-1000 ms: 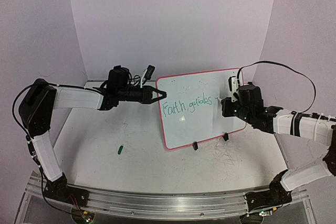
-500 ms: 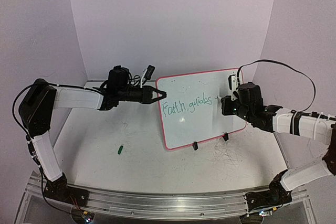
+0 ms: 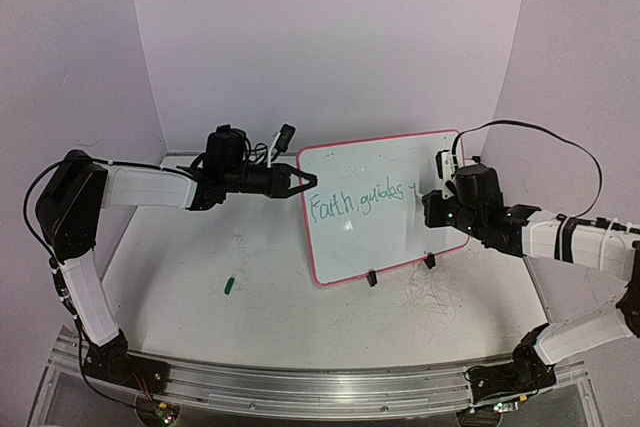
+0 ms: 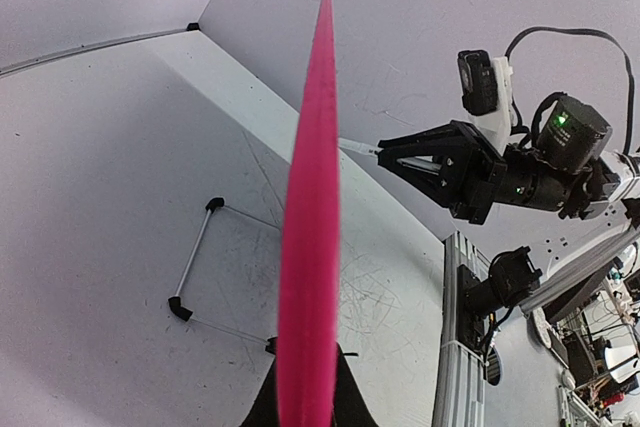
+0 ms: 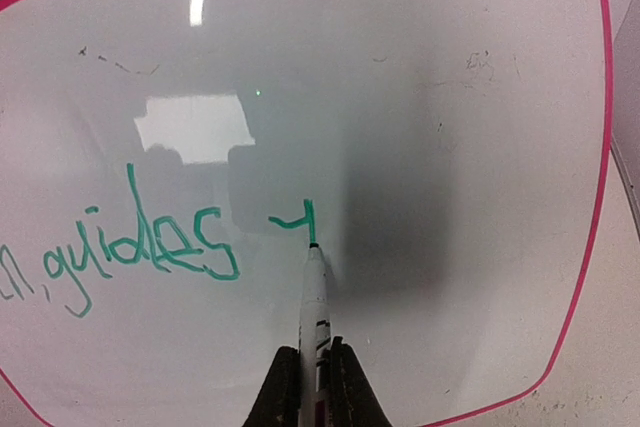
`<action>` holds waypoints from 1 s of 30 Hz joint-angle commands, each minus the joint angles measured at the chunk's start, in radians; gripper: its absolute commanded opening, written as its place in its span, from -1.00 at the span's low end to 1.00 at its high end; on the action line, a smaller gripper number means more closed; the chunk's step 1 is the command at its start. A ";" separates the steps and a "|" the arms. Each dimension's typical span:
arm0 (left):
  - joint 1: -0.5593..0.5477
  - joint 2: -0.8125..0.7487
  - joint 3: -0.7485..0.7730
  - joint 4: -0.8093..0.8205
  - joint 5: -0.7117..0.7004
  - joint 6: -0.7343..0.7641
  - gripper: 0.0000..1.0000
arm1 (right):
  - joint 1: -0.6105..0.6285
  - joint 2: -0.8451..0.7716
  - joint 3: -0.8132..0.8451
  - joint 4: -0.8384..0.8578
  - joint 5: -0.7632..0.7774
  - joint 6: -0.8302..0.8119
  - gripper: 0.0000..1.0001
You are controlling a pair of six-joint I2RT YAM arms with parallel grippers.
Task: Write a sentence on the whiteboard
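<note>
The whiteboard [image 3: 380, 205] stands tilted on two black clip feet, pink-framed. Green writing on it [image 3: 360, 202] reads "Faith, guides" and a started "y". My left gripper [image 3: 305, 183] is shut on the board's left edge; the left wrist view shows the pink frame [image 4: 308, 247] edge-on between my jaws. My right gripper [image 3: 437, 197] is shut on a white marker [image 5: 314, 297]. Its tip touches the board at the foot of the green "y" stroke [image 5: 300, 222], right of "guides" [image 5: 150, 252].
A small green marker cap [image 3: 229, 285] lies on the scuffed tabletop left of the board. Lavender walls close in the back and sides. A metal rail [image 3: 320, 382] runs along the near edge.
My right gripper has shifted slightly right and down along the board, and the "y" stroke has grown. The left arm and board have not moved.
</note>
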 commanded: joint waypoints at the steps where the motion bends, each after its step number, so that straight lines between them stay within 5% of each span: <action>1: 0.008 0.000 -0.009 -0.101 -0.092 0.045 -1.00 | -0.004 -0.021 -0.025 -0.030 -0.034 0.017 -1.00; 30: 0.008 -0.003 -0.004 -0.104 -0.095 0.046 -1.00 | -0.086 -0.059 0.039 0.051 -0.139 -0.022 -1.00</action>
